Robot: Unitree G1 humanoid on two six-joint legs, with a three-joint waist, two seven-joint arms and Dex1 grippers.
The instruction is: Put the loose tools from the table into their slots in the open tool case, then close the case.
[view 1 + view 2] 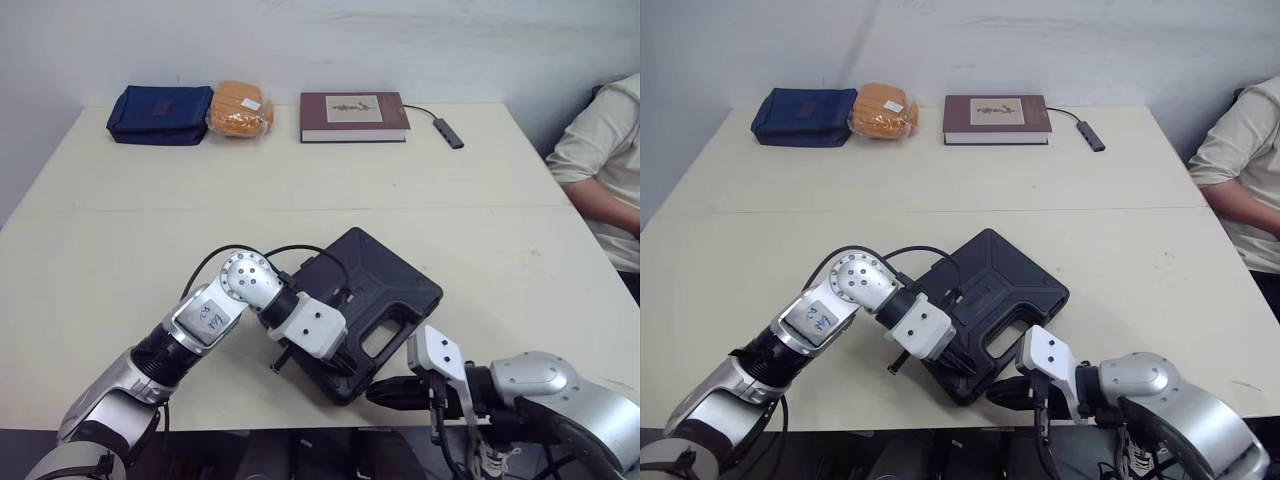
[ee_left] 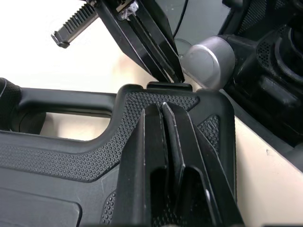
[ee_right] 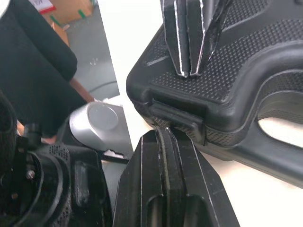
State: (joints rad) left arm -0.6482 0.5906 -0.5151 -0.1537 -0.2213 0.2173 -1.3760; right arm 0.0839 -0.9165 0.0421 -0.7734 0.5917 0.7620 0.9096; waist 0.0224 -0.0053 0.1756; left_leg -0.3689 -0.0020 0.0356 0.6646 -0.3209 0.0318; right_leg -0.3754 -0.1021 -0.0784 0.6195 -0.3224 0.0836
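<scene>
**Fingers closed and empty, both at the latch corner**

The left fingers (image 2: pixel 150 142) are pressed together with nothing between them. Their tips rest on the pebbled lid of the case (image 1: pixel 385 285), right above the latch (image 3: pixel 181 121). I read that as a hold-down: weight on the lid keeps the two halves mated while the catch is worked.

The right fingers (image 3: pixel 152 163) are also pinched together and empty. They come in low from the table's near edge with the tips touching the latch from outside, placed to push it home rather than grip it.

The case lies flat on the table (image 1: pixel 300 200), close to the near edge, turned at an angle with its handle side toward me. The lid is already down, so I judge the stowing done and only the latching left. The risk is the case sliding away under the push, which the left arm's pressure should stop.
</scene>
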